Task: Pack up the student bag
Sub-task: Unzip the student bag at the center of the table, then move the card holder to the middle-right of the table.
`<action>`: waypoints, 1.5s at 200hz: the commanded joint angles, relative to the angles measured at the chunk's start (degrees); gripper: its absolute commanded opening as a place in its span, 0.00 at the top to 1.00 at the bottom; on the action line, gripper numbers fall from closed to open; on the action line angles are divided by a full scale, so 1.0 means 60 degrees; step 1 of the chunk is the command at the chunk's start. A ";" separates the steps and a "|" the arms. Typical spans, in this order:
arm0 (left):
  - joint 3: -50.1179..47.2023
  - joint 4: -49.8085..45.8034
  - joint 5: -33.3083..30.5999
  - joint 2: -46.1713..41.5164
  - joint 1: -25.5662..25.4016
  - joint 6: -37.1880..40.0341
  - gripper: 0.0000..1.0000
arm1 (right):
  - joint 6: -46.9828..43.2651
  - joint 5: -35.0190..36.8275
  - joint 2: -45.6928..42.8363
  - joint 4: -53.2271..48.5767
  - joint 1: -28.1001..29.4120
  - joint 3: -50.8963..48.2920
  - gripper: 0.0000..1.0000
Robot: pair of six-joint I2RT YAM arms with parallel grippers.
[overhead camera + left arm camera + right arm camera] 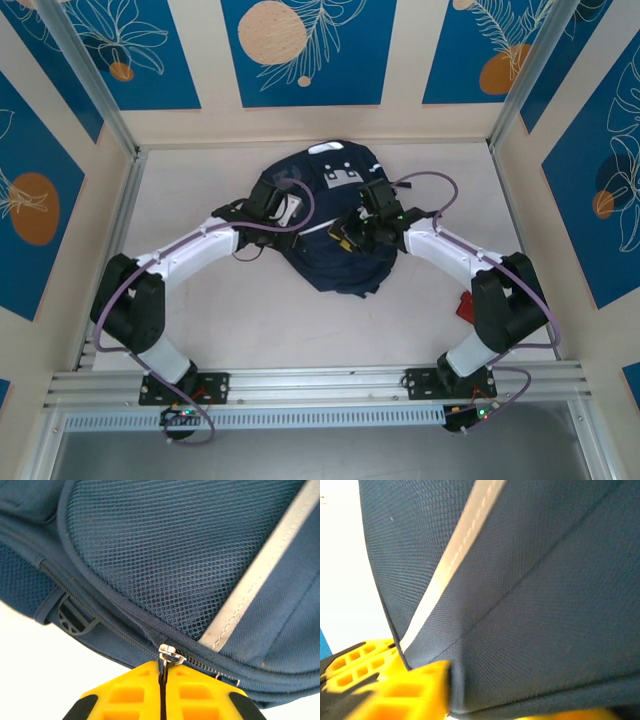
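Overhead, the student bag point(330, 255) lies toward the table's point(250, 320) far edge, long axis near-to-far, grey patch farthest; both arms bend inward onto it. Left wrist view: the left gripper point(162, 675) is pinched on the zipper pull point(167, 654). Right wrist view: the right gripper point(395, 672) straddles a fold of the bag; I can't tell if it grips.

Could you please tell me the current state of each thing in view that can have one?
student bag, lying on the table.
left claw, shut on the zipper pull.
zipper pull, pinched between the left claw's yellow fingers.
right claw, against the bag's fabric; too blurred to tell if it is open or shut.
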 commanded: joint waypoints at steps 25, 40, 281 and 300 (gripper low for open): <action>0.0193 -0.0427 -0.1754 0.0032 0.1051 -0.0523 0.91 | -0.2001 0.0241 -0.0435 -0.1809 -0.0275 0.0954 0.28; 0.0176 -0.0476 -0.1855 -0.0019 0.1176 -0.0612 0.88 | -0.2161 0.0717 -0.0745 -0.2210 -0.0496 0.0775 0.25; 0.0142 -0.1572 -0.1255 -0.2634 0.1944 -0.2727 0.00 | -0.3119 0.2750 -0.2372 -0.2650 -0.8480 -0.4161 0.10; 0.0086 -0.1510 -0.1067 -0.2594 0.1944 -0.2795 0.00 | -0.3116 0.2083 -0.2180 -0.2356 -0.8258 -0.4231 0.11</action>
